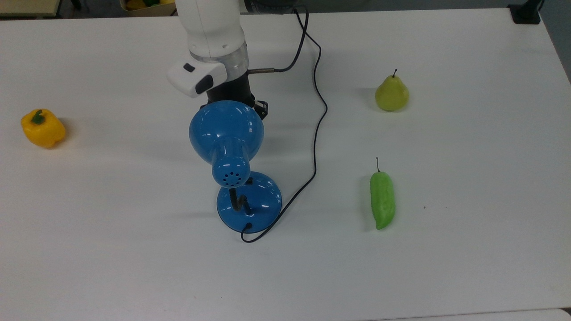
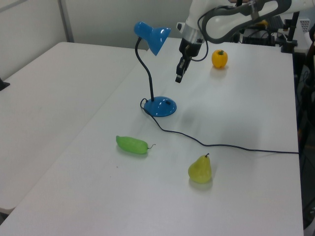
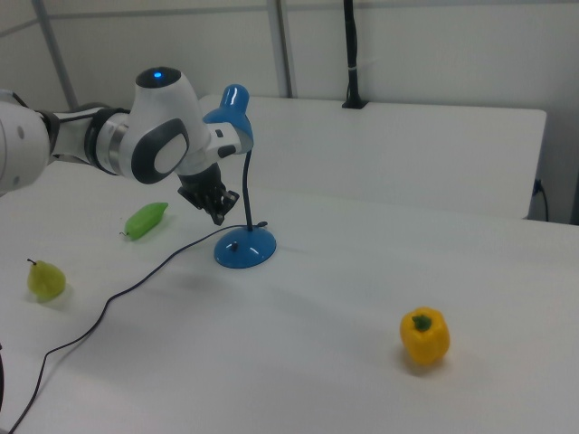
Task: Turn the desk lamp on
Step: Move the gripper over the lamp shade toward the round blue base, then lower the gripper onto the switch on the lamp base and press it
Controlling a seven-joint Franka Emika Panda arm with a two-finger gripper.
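The desk lamp stands mid-table: its glossy blue cone shade point(image 1: 226, 129) hangs over a round blue base point(image 1: 249, 201) on a black bendy neck point(image 2: 145, 69). Its shade point(image 2: 152, 37) is dark. A small black switch point(image 2: 169, 103) sits on the base point(image 2: 161, 106). My gripper point(image 2: 178, 78) hangs lower than the shade and higher than the base, to the left view's right of the neck. Its fingers look pressed together with nothing between them. In the right view the gripper point(image 3: 220, 215) is just left of the neck, above the base point(image 3: 244, 249). The shade covers most of it in the top view.
A thin black cord point(image 1: 316, 133) snakes from the base to the table's far edge. A yellow bell pepper point(image 1: 43, 128) lies at the top view's left. A pear point(image 1: 391, 93) and a long green pepper point(image 1: 382, 200) lie at the top view's right.
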